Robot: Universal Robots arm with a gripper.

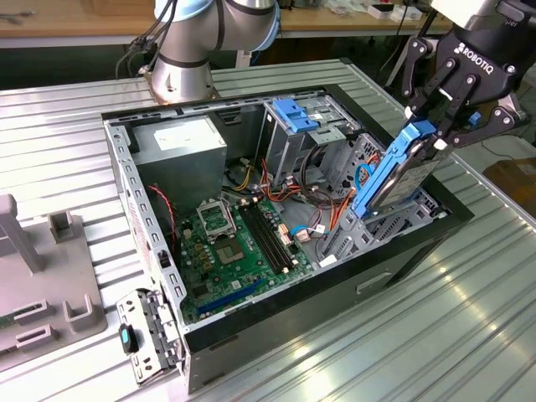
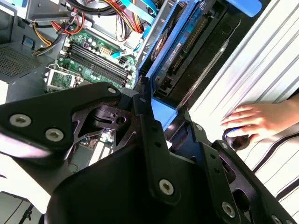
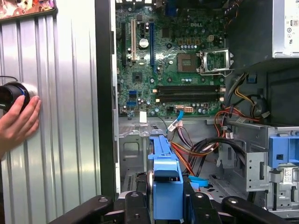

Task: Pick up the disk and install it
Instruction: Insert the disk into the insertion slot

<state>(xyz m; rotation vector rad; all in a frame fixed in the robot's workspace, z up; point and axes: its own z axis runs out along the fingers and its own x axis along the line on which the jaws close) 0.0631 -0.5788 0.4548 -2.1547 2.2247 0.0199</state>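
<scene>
Our fingers (image 1: 440, 96) are closed tight on the upper end of the disk (image 1: 389, 172), which hangs at the upper right of the exterior view. Its lower end reaches down into the open computer case (image 1: 352, 289), at the corner on the exterior view's right. To seat it well, we judge, the blue side rails must line up squarely with the bay's guides and clear the loose cables (image 3: 201, 150) just beside, sliding slowly straight down.
</scene>
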